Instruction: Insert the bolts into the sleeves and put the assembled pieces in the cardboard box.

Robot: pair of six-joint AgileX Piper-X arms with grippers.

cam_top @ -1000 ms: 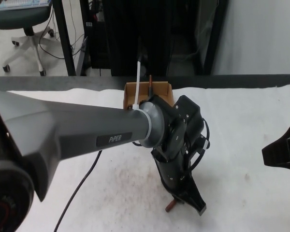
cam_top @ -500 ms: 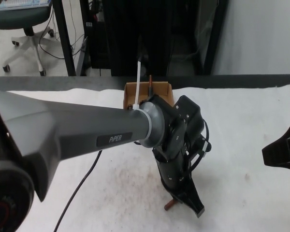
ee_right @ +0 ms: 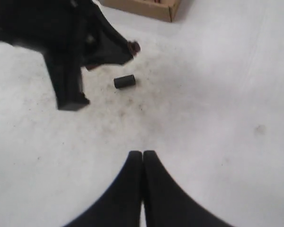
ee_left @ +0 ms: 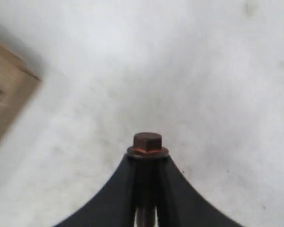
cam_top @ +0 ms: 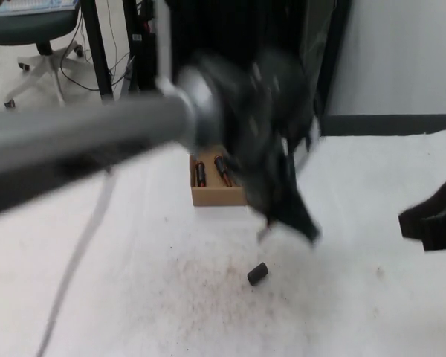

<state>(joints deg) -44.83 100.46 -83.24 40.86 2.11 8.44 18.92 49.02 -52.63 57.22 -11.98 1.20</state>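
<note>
My left gripper (ee_left: 146, 160) is shut on a rusty hex-head bolt (ee_left: 147, 142), whose head sticks out past the fingertips. In the high view this gripper (cam_top: 291, 216) hangs blurred above the white cloth, just right of the cardboard box (cam_top: 217, 195). The box holds several dark assembled pieces (cam_top: 212, 171). A short black sleeve (cam_top: 257, 273) lies alone on the cloth below the left gripper; the right wrist view shows the sleeve (ee_right: 124, 81) too, near the bolt head (ee_right: 134, 46). My right gripper (ee_right: 142, 158) is shut on nothing, low over the cloth.
The right arm (cam_top: 431, 223) sits at the bench's right edge. A reddish stain (cam_top: 208, 275) marks the cloth beside the sleeve. Beyond the bench's far edge stand dark frame legs (cam_top: 97, 52) and an office chair (cam_top: 30, 30).
The left arm has lifted off the cloth with the bolt and swung up and away toward the box. The black sleeve, hidden under it before, now lies in the open.
</note>
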